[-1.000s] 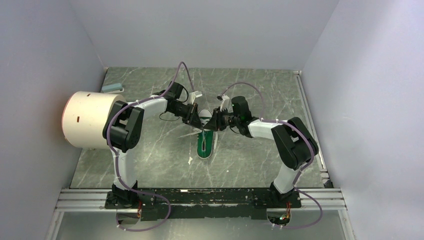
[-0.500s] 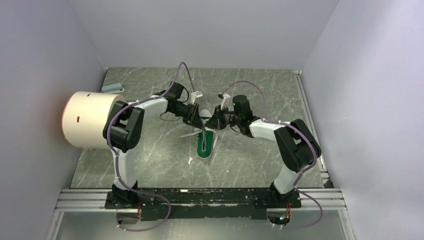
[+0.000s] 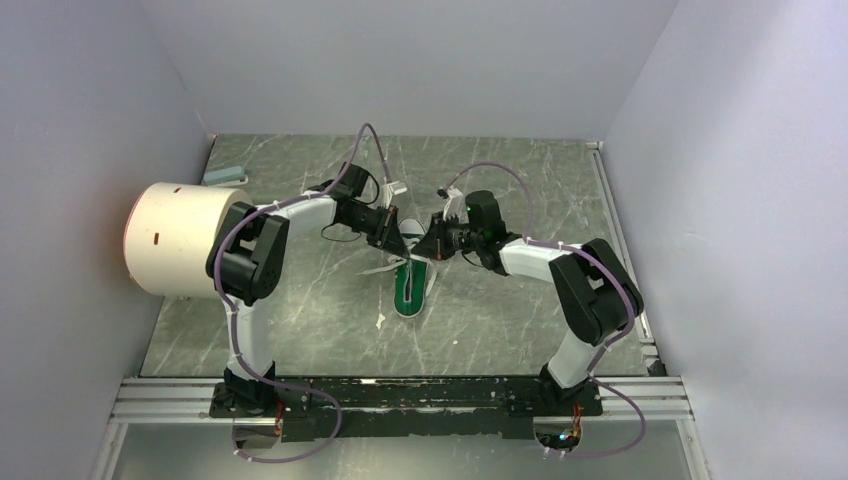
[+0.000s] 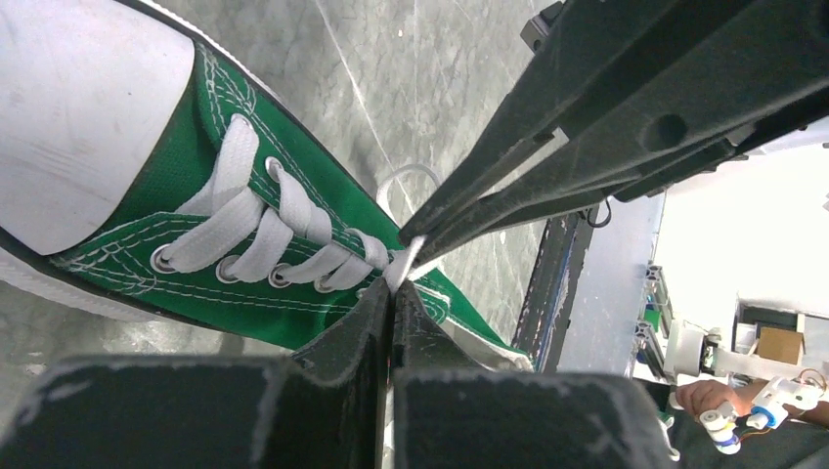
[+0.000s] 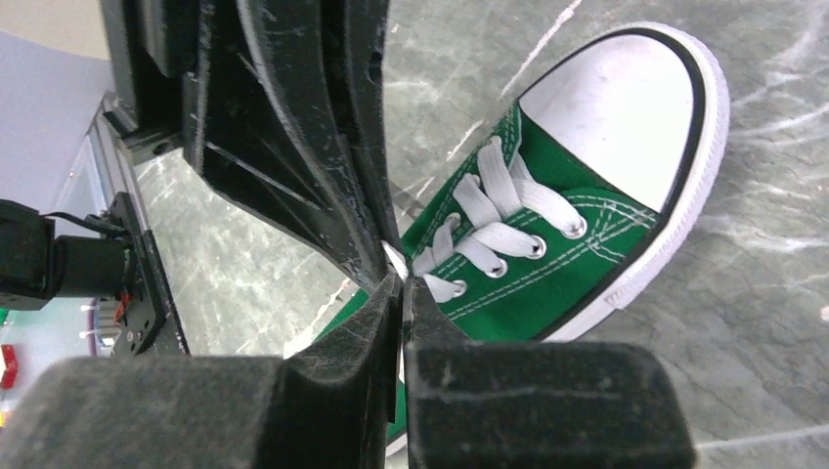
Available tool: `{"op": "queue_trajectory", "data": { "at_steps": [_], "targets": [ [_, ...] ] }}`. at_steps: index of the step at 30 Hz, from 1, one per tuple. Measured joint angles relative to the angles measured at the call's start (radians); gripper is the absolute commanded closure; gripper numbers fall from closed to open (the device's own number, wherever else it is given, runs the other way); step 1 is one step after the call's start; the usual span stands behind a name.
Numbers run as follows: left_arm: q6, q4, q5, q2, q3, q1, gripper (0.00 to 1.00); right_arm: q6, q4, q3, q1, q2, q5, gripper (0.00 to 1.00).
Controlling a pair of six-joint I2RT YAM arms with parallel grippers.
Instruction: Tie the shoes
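The green sneaker (image 3: 412, 287) lies mid-table with its white toe cap toward the far side. Both grippers meet over its lacing. My left gripper (image 3: 398, 243) comes in from the left and is shut on a strand of white lace (image 4: 399, 271) at the top eyelets; the shoe (image 4: 196, 264) fills the left of that view. My right gripper (image 3: 426, 247) comes in from the right, tip to tip with the left, and is shut on white lace (image 5: 395, 258) by the shoe (image 5: 557, 264). A small lace loop (image 4: 406, 181) stands behind the tips.
A large white cylinder (image 3: 180, 238) lies at the table's left edge. A small blue-grey block (image 3: 225, 175) sits in the far left corner. Loose lace ends (image 3: 378, 268) trail left of the shoe, and a white scrap (image 3: 380, 321) lies nearer. Walls close three sides.
The left gripper stays shut at the shoe's lacing; the right has just closed there. The right wrist has shifted slightly toward the far side; the left has barely moved.
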Motion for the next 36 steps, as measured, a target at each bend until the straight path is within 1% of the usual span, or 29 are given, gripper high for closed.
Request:
{"op": "queue_trajectory", "data": {
  "at_steps": [7,13,18,21,25,31,36],
  "targets": [
    [-0.026,0.056,-0.020,-0.028,-0.025,-0.001,0.95,-0.014,-0.031,-0.007,-0.005,-0.014,-0.004,0.98],
    [-0.088,0.111,-0.030,-0.031,-0.032,-0.006,0.95,0.009,0.030,-0.053,0.013,-0.050,-0.034,1.00],
    [-0.117,0.132,-0.027,-0.031,-0.034,-0.011,0.95,0.085,0.105,-0.071,0.015,-0.042,-0.034,1.00],
    [-0.122,0.140,-0.020,-0.031,-0.036,-0.011,0.95,0.127,0.136,-0.072,0.022,-0.035,-0.019,0.96],
    [-0.122,0.156,-0.011,-0.031,-0.053,-0.010,0.95,0.178,0.159,-0.072,0.033,-0.032,0.011,0.86],
    [-0.159,0.244,0.008,-0.031,-0.109,-0.008,0.95,0.205,0.166,-0.071,0.055,-0.018,0.009,0.75],
    [-0.216,0.334,0.021,-0.029,-0.140,-0.005,0.95,0.190,0.156,-0.071,0.058,-0.020,-0.013,0.59]
  ]
}}
